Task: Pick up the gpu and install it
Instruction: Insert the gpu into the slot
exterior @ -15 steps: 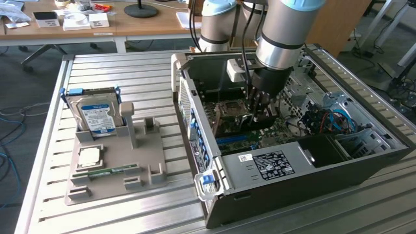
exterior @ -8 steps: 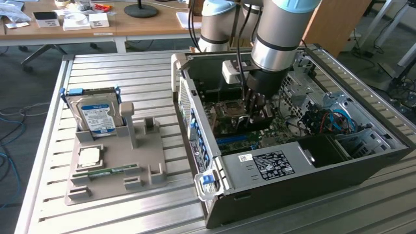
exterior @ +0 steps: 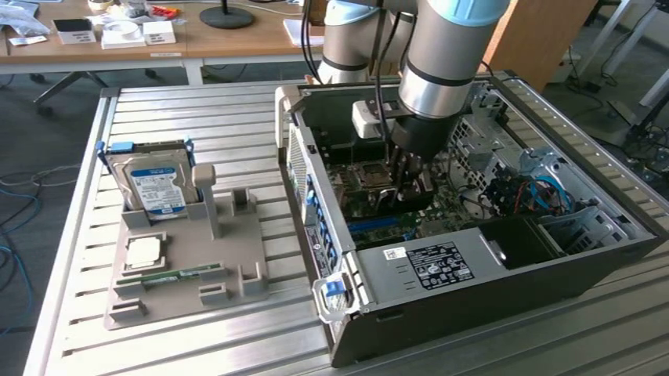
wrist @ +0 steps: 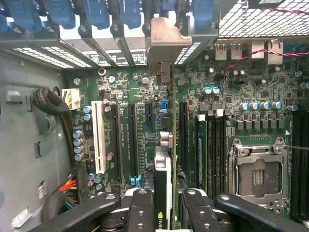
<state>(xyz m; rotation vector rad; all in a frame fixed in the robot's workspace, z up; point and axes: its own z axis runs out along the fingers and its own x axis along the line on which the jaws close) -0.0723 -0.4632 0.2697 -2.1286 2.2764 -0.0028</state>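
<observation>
**Gripper point(exterior: 408, 184) clamping the gpu point(wrist: 163, 166) edge-on inside the computer case point(exterior: 585, 258).**
On the exterior view's left of the computer case, a parts stand point(exterior: 178, 258) is holding the hard drive point(exterior: 157, 188). Inside the computer case, the fingers point(wrist: 141, 208) are pinching the gpu's two flat faces, and the card is standing upright over the motherboard point(wrist: 125, 92) slots, bracket point(wrist: 164, 41) toward the rear wall. The card is likely handling as light, stiff and fragile; gripping its flat faces, clear of the contacts, suits it.

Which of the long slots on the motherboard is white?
The slot beside the silver capacitor row, farthest from the CPU socket; the others are black.
</observation>
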